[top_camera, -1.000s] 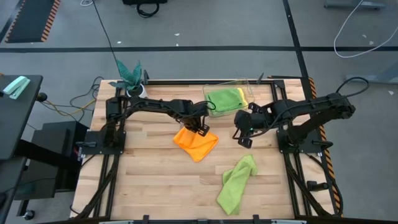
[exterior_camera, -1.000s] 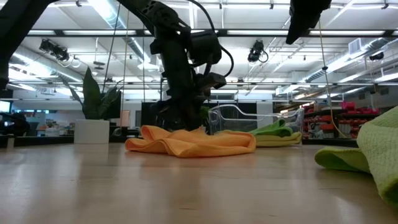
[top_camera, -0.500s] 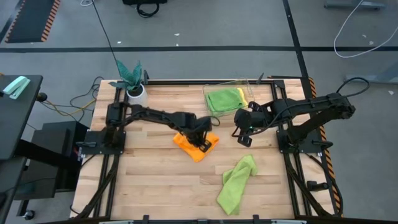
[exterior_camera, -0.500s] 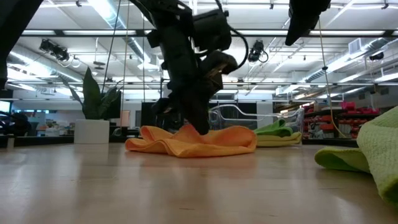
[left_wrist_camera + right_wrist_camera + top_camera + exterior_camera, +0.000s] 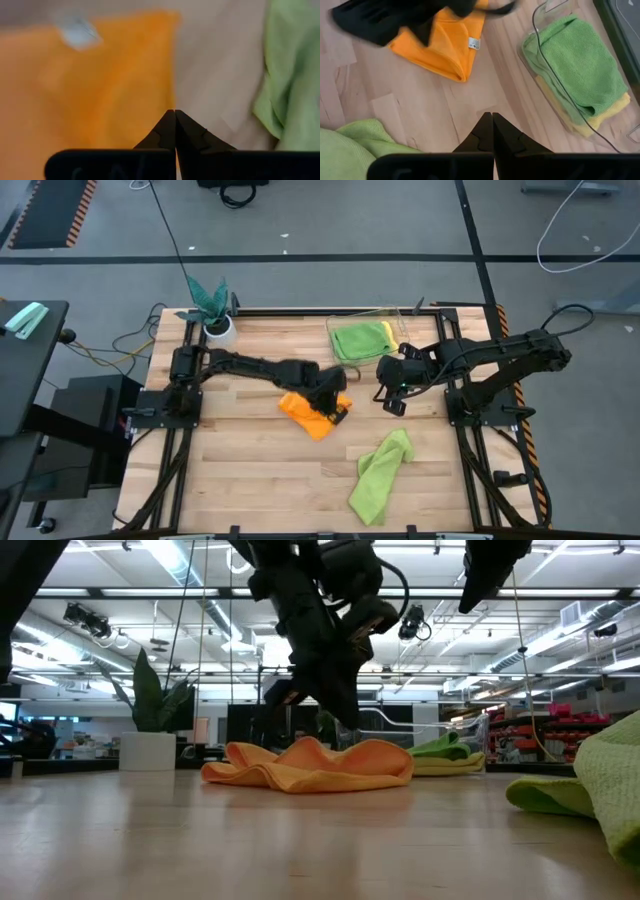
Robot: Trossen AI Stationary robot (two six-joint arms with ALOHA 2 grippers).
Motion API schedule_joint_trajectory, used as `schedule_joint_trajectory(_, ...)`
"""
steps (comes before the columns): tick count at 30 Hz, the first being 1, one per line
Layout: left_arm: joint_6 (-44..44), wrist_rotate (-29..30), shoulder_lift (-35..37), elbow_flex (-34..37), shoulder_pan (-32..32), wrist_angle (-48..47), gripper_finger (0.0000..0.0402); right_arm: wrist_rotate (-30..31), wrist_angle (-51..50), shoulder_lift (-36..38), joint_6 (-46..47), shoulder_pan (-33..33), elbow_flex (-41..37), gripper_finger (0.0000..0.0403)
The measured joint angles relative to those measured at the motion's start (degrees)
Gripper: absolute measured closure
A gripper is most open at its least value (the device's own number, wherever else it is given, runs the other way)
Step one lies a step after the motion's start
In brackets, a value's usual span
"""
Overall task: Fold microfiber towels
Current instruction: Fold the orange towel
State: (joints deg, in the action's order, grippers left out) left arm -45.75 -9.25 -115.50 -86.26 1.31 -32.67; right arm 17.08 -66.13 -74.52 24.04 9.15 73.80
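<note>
Left gripper [image 5: 335, 409] fingers pressed together, just above orange towel [image 5: 308, 413] at table centre, right gripper [image 5: 392, 400] fingers pressed together, raised beside clear bin [image 5: 333, 330] holding green towel [image 5: 362, 340] on yellow, loose green towel [image 5: 378, 475] near front edge

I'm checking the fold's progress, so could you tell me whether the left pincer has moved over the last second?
Yes. In the high view the left pincer, shut, has moved away from the clear bin toward the table's near side, across the orange towel.

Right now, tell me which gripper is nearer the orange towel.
Left. The left gripper is right over the orange towel, shut; the right gripper hangs off to its side, apart.
</note>
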Motion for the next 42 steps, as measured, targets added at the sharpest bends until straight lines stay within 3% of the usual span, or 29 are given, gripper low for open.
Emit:
schedule_joint_trajectory(5, 3.38, 3.85, 0.12, -4.57, 5.12, -13.27, 0.0391, -0.56, -0.01, 0.00, 0.17, -0.01, 0.00, 0.0403)
schedule_joint_trajectory(10, 5.48, 4.15, 0.09, -3.71, 8.79, -21.19, 0.0396, -1.11, -0.02, 0.00, 0.23, 0.02, 0.00, 0.0403)
schedule_joint_trajectory(29, 4.37, 1.47, -6.09, -3.30, 8.30, -14.37, 0.0396, -1.11, 0.17, -0.02, -0.23, 0.00, 0.00, 0.0403)
schedule_joint_trajectory(42, 2.39, 0.32, -6.54, -3.30, 4.79, -8.91, 0.0391, -1.11, 0.24, -0.02, -0.25, 0.00, 0.00, 0.0403)
